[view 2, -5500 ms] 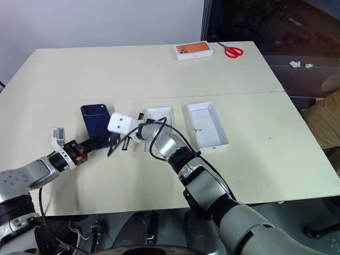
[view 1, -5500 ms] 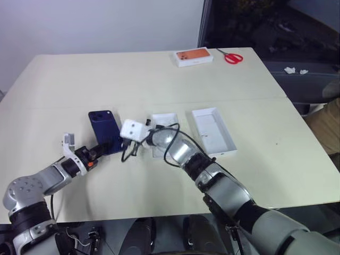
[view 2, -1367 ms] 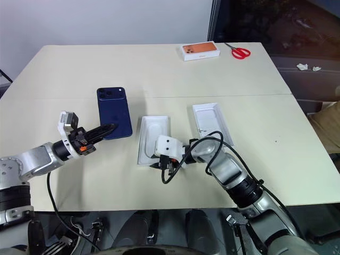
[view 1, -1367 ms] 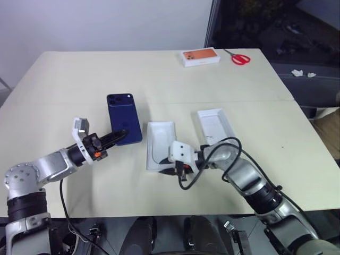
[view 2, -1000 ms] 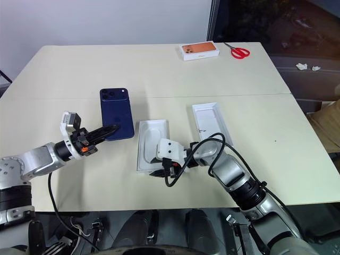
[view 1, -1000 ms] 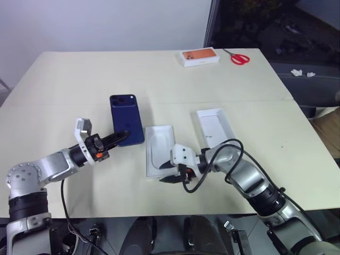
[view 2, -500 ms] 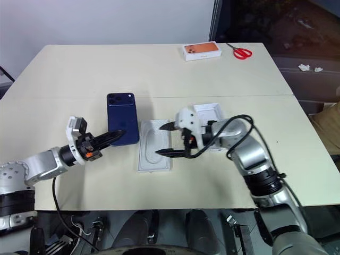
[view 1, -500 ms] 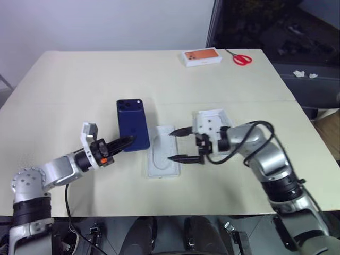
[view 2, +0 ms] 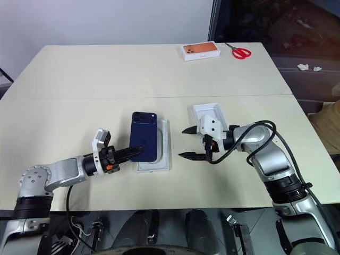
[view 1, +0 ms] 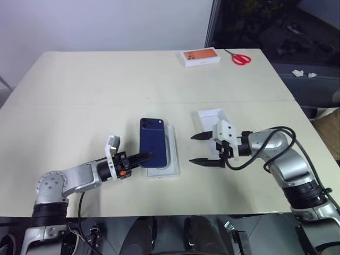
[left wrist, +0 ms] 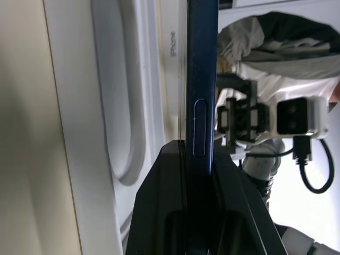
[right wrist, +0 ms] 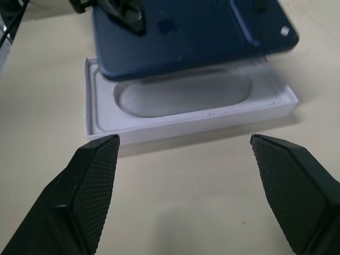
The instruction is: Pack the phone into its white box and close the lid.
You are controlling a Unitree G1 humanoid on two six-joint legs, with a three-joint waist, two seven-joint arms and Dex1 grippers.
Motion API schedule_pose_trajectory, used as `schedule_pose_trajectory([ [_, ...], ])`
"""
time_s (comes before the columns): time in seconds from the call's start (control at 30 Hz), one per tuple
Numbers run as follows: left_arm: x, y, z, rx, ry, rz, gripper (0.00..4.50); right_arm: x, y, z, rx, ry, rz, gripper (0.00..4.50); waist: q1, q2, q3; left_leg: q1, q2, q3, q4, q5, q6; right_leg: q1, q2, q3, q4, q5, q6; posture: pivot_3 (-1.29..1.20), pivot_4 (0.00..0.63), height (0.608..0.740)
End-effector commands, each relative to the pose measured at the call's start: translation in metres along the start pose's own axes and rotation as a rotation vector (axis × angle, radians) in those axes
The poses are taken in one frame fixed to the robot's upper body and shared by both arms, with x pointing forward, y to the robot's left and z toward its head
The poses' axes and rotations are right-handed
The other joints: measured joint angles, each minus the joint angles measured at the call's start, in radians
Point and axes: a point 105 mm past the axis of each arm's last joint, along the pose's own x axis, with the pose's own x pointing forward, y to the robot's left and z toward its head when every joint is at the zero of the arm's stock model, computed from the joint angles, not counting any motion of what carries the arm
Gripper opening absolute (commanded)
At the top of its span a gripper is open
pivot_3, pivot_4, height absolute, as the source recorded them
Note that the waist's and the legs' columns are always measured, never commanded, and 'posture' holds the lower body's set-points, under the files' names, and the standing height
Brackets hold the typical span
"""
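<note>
Phone (view 2: 144, 142) packing is at the seating step. The left gripper (view 2: 129, 152) has its two black fingers clamped on the near end of the phone, whose edge shows pinched between them in the left wrist view, and it holds the phone level just above the white box (view 2: 163, 159), overlapping its left side but not yet down in the oval-recessed insert (right wrist: 183, 98). The right gripper (view 2: 186, 142) stands beside the box on its right with its fingers spread wide and nothing between them. The lid (view 2: 208, 112) lies inside up behind that gripper. Judging from this, the next move calls for shifting the phone rightward until square over the tray, lowering it flat and releasing; the lid comes after.
</note>
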Motion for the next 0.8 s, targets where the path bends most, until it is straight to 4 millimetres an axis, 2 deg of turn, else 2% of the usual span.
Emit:
schedule_pose_trajectory([
  [0.03, 0.003, -0.013, 0.003, 0.029, 0.004, -0.049, 0.00, -0.001, -0.002, 0.011, -0.055, -0.024, -0.016, 4.11, -0.001, 0.000, 0.000, 0.000, 0.000, 0.000, 0.000, 0.000, 0.000, 0.000, 0.000, 0.000, 0.000, 0.000, 0.000, 0.00, 0.150, 0.740],
  [0.2, 0.009, -0.011, 0.000, 0.019, 0.016, -0.041, 0.00, 0.001, -0.003, 0.011, -0.063, -0.023, -0.024, 4.11, -0.002, 0.000, 0.000, 0.000, 0.000, 0.000, 0.000, 0.000, 0.000, 0.000, 0.000, 0.000, 0.000, 0.000, 0.000, 0.00, 0.150, 0.740],
  [0.27, 0.010, -0.009, 0.000, 0.021, 0.018, -0.025, 1.00, 0.002, -0.003, 0.012, -0.070, -0.025, -0.027, 4.17, -0.001, 0.000, 0.000, 0.000, 0.000, 0.000, 0.000, 0.000, 0.000, 0.000, 0.000, 0.000, 0.000, 0.000, 0.000, 0.00, 0.150, 0.740],
  [0.37, 0.009, -0.011, -0.001, 0.012, 0.028, -0.035, 2.27, 0.003, -0.004, 0.012, -0.076, -0.024, -0.031, 4.17, -0.001, 0.000, 0.000, 0.000, 0.000, 0.000, 0.000, 0.000, 0.000, 0.000, 0.000, 0.000, 0.000, 0.000, 0.000, 0.00, 0.150, 0.740],
  [0.5, 0.007, -0.014, -0.003, 0.007, 0.056, -0.039, 4.40, 0.004, -0.004, 0.011, -0.081, -0.022, -0.031, 4.17, -0.001, 0.000, 0.000, 0.000, 0.000, 0.000, 0.000, 0.000, 0.000, 0.000, 0.000, 0.000, 0.000, 0.000, 0.000, 0.00, 0.150, 0.740],
  [0.8, -0.006, -0.032, 0.004, 0.060, 0.072, -0.052, 4.46, 0.009, -0.004, 0.012, -0.072, -0.035, -0.026, 4.17, -0.002, 0.000, 0.000, 0.000, 0.000, 0.000, 0.000, 0.000, 0.000, 0.000, 0.000, 0.000, 0.000, 0.000, 0.000, 0.00, 0.150, 0.740],
])
